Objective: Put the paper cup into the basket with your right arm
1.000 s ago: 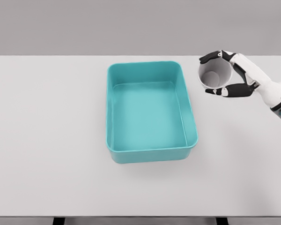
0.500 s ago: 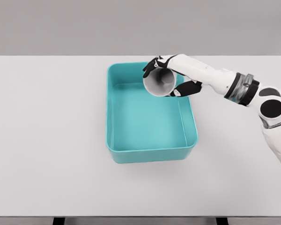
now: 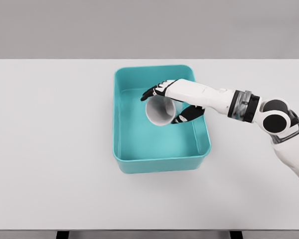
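A teal rectangular basket [image 3: 121,149] sits in the middle of the white table. My right arm reaches in from the right, over the basket's right wall. My right hand [image 3: 167,104] is shut on a white paper cup [image 3: 160,110], which is tilted with its open mouth facing toward the camera and down. The cup hangs over the basket's interior, in its upper middle part; whether it touches the floor cannot be told. The left arm does not appear.
The white table [image 3: 50,149] spreads wide around the basket on every side, with its front edge at the bottom of the view. A plain grey wall stands behind it.
My right hand carried the cup leftward from the table's right side, over the basket's rim, then lower into the basket's interior.
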Robot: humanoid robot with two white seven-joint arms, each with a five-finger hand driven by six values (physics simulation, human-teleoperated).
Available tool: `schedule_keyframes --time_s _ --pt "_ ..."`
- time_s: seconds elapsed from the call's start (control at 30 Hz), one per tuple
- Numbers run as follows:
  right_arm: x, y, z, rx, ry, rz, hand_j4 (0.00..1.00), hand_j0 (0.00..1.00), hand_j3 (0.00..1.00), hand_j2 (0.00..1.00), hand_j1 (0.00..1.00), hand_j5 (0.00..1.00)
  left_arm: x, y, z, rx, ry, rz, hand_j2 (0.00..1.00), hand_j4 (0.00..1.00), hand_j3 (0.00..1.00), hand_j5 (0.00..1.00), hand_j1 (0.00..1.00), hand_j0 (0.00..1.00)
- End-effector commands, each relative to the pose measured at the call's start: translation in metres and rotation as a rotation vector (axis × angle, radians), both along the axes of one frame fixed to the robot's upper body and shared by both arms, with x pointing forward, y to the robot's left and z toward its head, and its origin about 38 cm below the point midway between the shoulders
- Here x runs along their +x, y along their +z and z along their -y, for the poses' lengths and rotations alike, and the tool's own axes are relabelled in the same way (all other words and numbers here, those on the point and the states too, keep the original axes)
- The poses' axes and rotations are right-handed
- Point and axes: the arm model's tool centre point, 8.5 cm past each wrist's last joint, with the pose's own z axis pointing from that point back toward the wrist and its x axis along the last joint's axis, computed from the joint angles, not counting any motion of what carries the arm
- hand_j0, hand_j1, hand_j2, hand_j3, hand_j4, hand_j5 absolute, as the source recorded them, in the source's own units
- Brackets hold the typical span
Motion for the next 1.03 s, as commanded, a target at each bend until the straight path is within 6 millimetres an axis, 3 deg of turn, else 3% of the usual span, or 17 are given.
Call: schedule_keyframes --time_s 0.0,0.13,0.27,0.37,0.47,0.6,0.77,0.97,1.0 --pt "-0.001 0.003 -0.001 0.004 -0.001 0.002 0.95 0.95 0.95 0.95 0.95 0.95 0.0 0.0 0.0 0.0 0.0 0.0 1.0 1.0 1.0 1.0 1.0 1.0" --pt "-0.004 0.013 -0.002 0.005 0.007 0.027 0.95 0.95 0.95 0.95 0.95 0.95 0.0 0.0 0.0 0.0 0.0 0.0 1.0 1.0 1.0 1.0 1.0 1.0" --pt "0.0 0.027 0.012 0.03 -0.028 0.048 0.98 0.98 0.98 0.98 0.98 0.98 0.0 0.0 0.0 0.0 0.0 0.0 1.0 1.0 1.0 1.0 1.0 1.0" --pt "0.006 0.049 0.043 0.191 -0.091 0.01 0.99 0.99 0.99 0.99 0.99 0.99 0.0 0.0 0.0 0.0 0.0 0.0 1.0 1.0 1.0 1.0 1.0 1.0" --pt "-0.001 0.056 0.081 0.359 -0.133 -0.053 0.99 0.99 0.99 0.99 0.99 0.99 0.0 0.0 0.0 0.0 0.0 0.0 1.0 1.0 1.0 1.0 1.0 1.0" --pt "-0.013 0.063 0.121 0.439 -0.181 -0.096 1.0 1.0 1.0 1.0 1.0 1.0 0.0 0.0 0.0 0.0 0.0 0.0 1.0 1.0 1.0 1.0 1.0 1.0" --pt "-0.031 0.05 0.145 0.443 -0.233 -0.122 1.0 1.0 1.0 1.0 1.0 1.0 0.0 0.0 0.0 0.0 0.0 0.0 1.0 1.0 1.0 1.0 1.0 1.0" --pt "-0.036 0.043 0.154 0.451 -0.264 -0.133 1.0 1.0 1.0 1.0 1.0 1.0 0.0 0.0 0.0 0.0 -0.002 0.0 1.0 1.0 1.0 1.0 1.0 1.0" --pt "-0.036 0.04 0.154 0.451 -0.266 -0.138 1.0 1.0 1.0 1.0 1.0 1.0 -0.008 -0.001 0.0 0.001 -0.005 -0.014 1.0 1.0 1.0 1.0 1.0 1.0"
